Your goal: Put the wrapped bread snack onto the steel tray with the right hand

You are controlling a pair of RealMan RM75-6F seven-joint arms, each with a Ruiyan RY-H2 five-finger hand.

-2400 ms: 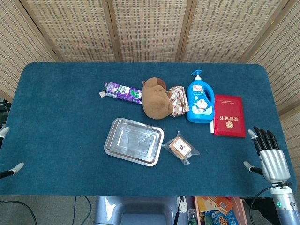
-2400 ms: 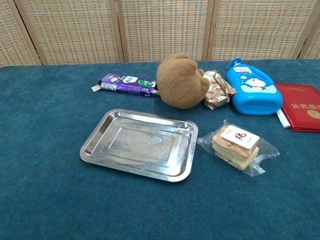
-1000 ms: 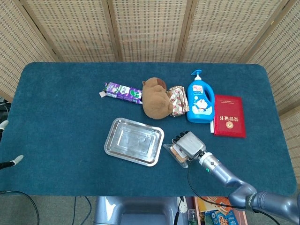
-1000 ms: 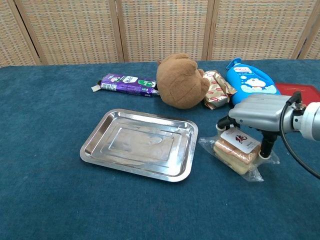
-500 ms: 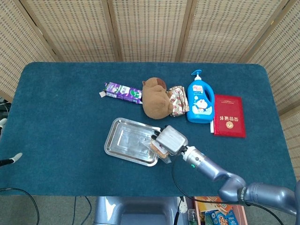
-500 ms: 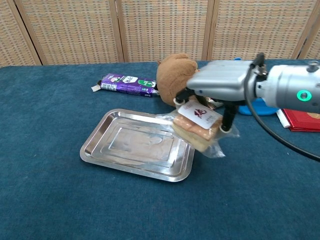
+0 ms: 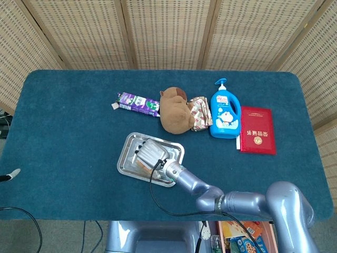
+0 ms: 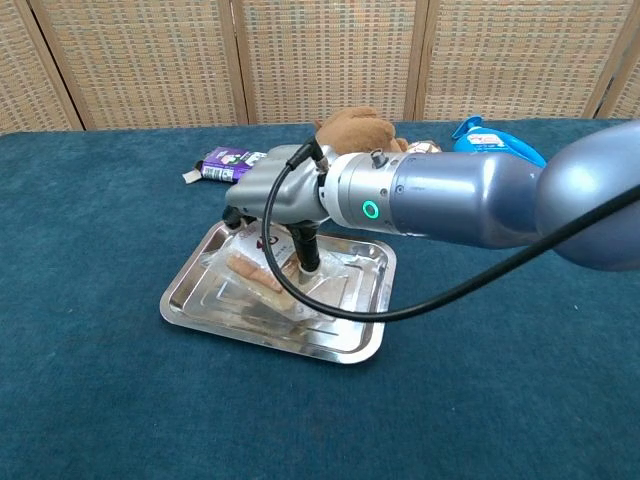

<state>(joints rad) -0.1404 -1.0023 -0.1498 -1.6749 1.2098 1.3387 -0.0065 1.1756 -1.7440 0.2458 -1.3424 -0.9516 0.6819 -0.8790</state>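
Blue table (image 7: 68,126); bread snack (image 8: 258,274) seemingly tray-borne (image 8: 352,345)

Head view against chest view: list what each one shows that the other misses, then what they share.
Only the head view shows the red booklet, the whole blue bottle and the left hand at the table's edge. Only the chest view shows the wrapped bread snack from the side, low over the steel tray. Both show the right hand over the tray, the brown plush toy and the purple packet.

Bread snack (image 8: 262,276) on tray (image 8: 352,340); plush toy (image 7: 175,109) behind, bottle (image 7: 225,112) rightward
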